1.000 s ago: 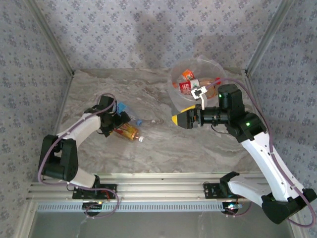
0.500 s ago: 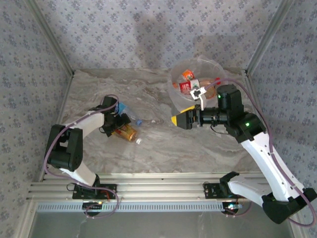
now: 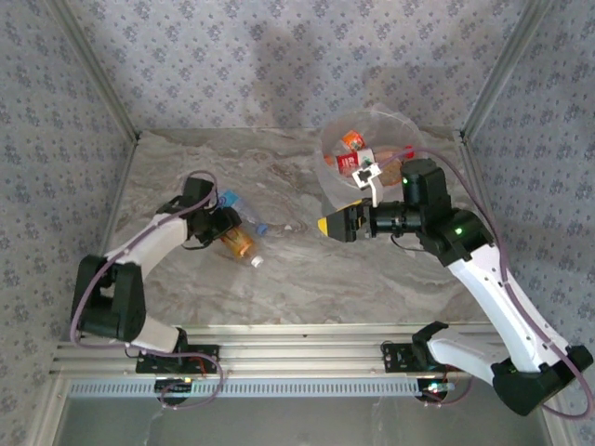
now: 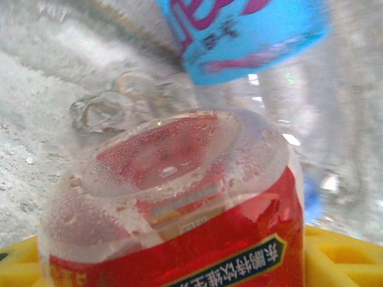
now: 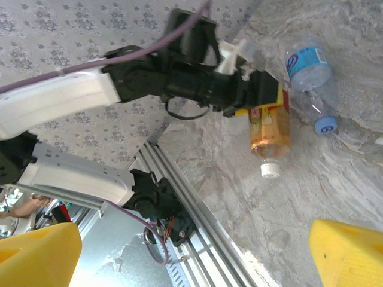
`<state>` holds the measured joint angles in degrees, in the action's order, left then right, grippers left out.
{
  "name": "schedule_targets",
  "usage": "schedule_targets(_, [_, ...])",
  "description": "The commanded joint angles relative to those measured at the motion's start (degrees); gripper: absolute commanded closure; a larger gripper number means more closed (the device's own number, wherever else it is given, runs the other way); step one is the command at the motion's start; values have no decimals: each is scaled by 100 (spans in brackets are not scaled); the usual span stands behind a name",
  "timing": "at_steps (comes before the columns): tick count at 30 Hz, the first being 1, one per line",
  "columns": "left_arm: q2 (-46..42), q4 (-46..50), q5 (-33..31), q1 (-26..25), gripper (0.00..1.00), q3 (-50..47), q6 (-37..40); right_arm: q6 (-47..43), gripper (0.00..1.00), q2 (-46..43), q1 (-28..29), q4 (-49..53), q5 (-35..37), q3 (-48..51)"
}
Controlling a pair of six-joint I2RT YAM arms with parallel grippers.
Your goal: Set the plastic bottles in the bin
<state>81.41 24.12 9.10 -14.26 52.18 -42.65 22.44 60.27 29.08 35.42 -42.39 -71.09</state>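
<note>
Far left: blue-grey flowered wallpaper (image 3: 56,111) on the side wall, with a metal post (image 3: 93,70) slanting down to the table's far corner. Same wallpaper right across the back wall. Underneath, a grey-veined marble table (image 3: 307,279), dull rather than glossy, edged along the near side by a ribbed metal rail (image 3: 297,353).

On to the left gripper (image 3: 219,226), low over the left half of the marble and pinching the red bottle (image 3: 238,244) by its base end. From the left wrist, yellow pads (image 4: 338,254) on either side of the red label, dimpled base right up at the lens. Tilted, base end off the table, that bottle, amber drink inside, white cap (image 3: 257,262) pointing toward the near edge. Just beyond it, the blue bottle (image 3: 232,203), flat on the marble, blue cap (image 3: 263,227) aimed right. Touching the red one or merely beside it, cannot tell.

Right of centre now: the right gripper (image 3: 330,225), held above the marble, pointing left, yellow fingers (image 5: 36,254) spread wide apart. Just behind it, the bin (image 3: 395,116) at the table's far right, whitish and see-through, holding an orange bottle (image 3: 352,140) and a second red bottle (image 3: 348,162). Far right: a second post (image 3: 505,60) and more flowered wallpaper.
</note>
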Motion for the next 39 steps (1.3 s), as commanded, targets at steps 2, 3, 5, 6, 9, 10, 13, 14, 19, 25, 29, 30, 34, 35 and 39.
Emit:
schedule_targets(2, [-777,-366,573,-99,38,-114,47,281,1,170,186,-369,89,113])
schedule_targets(3, [-922,-393,661,-182,38,-104,60,309,1,236,255,-417,107,113])
schedule_targets(5, [-1148,-460,766,-342,37,-53,71,355,1,374,406,-484,258,83])
schedule_targets(6, [-1264,-510,790,-442,37,-25,48,370,1,463,490,-495,396,62])
schedule_targets(9, [-1447,-642,926,-707,36,112,-16,531,2,789,613,-509,846,5])
schedule_targets(10, [-1456,-622,960,-774,36,206,-30,567,1,889,645,-516,929,-23])
schedule_targets(13, [-1439,-530,1042,-974,36,480,-118,549,1,1175,804,-629,1102,-100])
schedule_targets(14, [-1411,-527,1142,-1007,36,564,-217,502,1,1259,860,-636,1162,-150])
schedule_targets(19, [-1222,-76,1440,-1209,35,1159,-517,459,1,1604,1088,-708,1408,-340])
schedule_targets(25, [-1121,255,1294,-1500,35,1523,-618,498,3,1905,1274,-855,1396,-482])
schedule_targets(29, [-1087,229,1261,-1608,35,1570,-674,513,4,2055,1370,-908,1382,-586])
schedule_targets(30, [-1083,233,1261,-1626,35,1575,-691,523,5,2084,1391,-942,1366,-599])
schedule_targets(34, [-1098,184,1250,-1656,35,1594,-765,601,12,2191,1442,-1040,1289,-609])
schedule_targets(35, [-1107,153,1255,-1653,35,1593,-797,612,14,2210,1459,-1060,1277,-603])
schedule_targets(39, [-1179,38,1267,-1666,35,1601,-898,685,27,2222,1467,-1117,1275,-592])
